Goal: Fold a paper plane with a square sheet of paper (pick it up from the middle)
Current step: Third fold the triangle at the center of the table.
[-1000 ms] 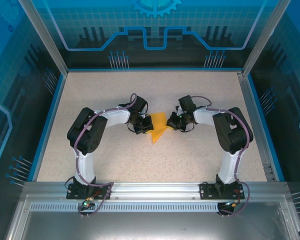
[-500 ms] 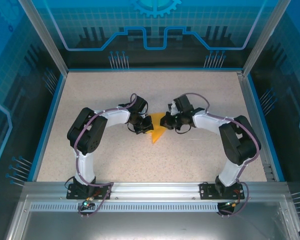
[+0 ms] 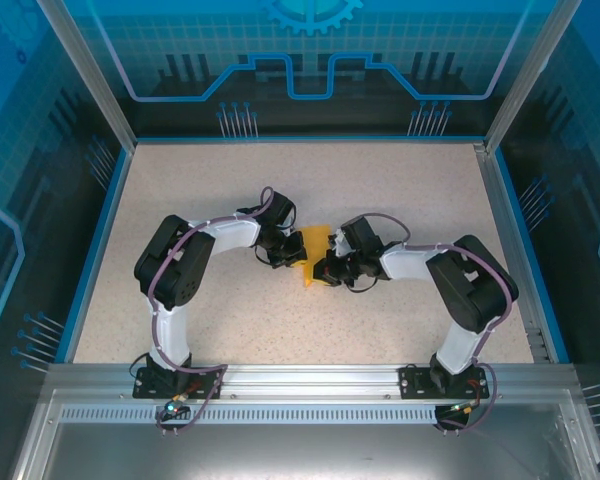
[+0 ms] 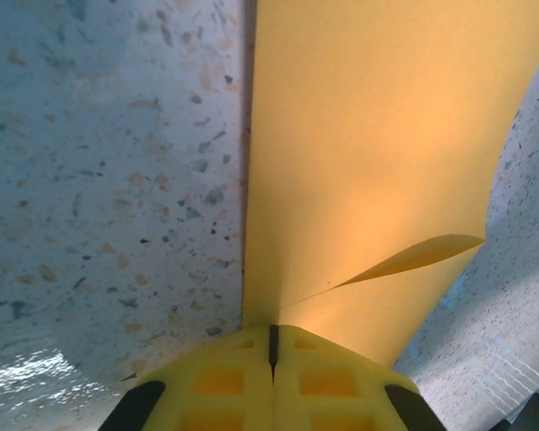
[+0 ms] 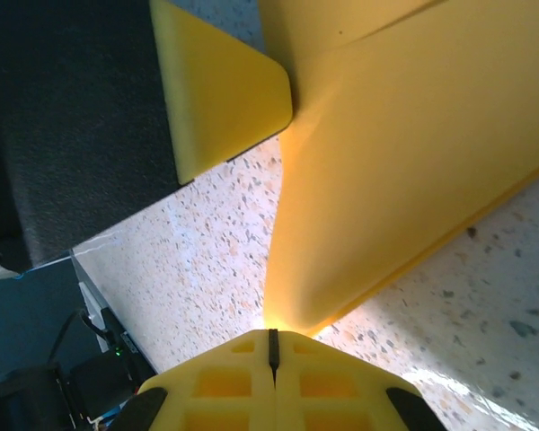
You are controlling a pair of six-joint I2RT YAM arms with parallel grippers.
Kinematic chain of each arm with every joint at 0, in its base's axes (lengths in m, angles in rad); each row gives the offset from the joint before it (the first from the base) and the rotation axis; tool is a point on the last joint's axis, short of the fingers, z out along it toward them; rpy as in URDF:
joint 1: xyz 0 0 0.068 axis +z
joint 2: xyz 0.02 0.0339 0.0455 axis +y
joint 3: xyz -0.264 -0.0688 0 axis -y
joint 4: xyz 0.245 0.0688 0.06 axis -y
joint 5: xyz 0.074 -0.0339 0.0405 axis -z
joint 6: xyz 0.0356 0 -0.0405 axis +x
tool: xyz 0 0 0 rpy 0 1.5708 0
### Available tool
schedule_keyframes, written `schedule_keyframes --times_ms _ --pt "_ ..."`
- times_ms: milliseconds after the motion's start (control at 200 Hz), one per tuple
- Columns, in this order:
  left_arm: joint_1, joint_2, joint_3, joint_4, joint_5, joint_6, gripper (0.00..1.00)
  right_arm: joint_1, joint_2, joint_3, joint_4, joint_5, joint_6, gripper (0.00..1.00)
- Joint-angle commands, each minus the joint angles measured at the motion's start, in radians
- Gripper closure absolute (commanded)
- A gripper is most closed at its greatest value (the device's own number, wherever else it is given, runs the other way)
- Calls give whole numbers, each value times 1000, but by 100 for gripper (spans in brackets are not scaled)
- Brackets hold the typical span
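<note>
You have the thin, bright-orange sheet of paper (image 3: 316, 243) lying partly folded in the middle of the speckled beige surface (image 3: 230, 320), between the two arms. Your left gripper (image 3: 296, 256) is at the paper's left side, and your right gripper (image 3: 323, 272) is at its near right corner.

In the left wrist view, the left gripper (image 4: 272, 346) has its jaws pressed together, with their tips at the edge of the paper (image 4: 368, 135), where one flap lifts slightly. In the right wrist view, the right gripper (image 5: 272, 346) also has its jaws pressed together, against a rounded fold of the paper (image 5: 404, 153). You cannot tell whether either pair is pinching a layer.
</note>
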Motion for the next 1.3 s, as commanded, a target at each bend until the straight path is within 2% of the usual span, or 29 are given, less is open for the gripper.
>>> schedule_keyframes --times_ms 0,745,945,1055,1296 --pt "-1 31 3 -37 -42 21 100 13 31 -4 49 -32 9 100" --pt "-2 17 -3 -41 -46 22 100 12 111 33 -1 -19 -17 100" --pt "-2 18 -4 -41 -48 25 100 20 54 38 -8 -11 -36 100" --pt "-2 20 -7 -40 -49 23 100 45 10 58 -75 31 -84 100" --pt "-2 18 -9 -38 -50 21 100 62 49 74 -106 58 -94 100"
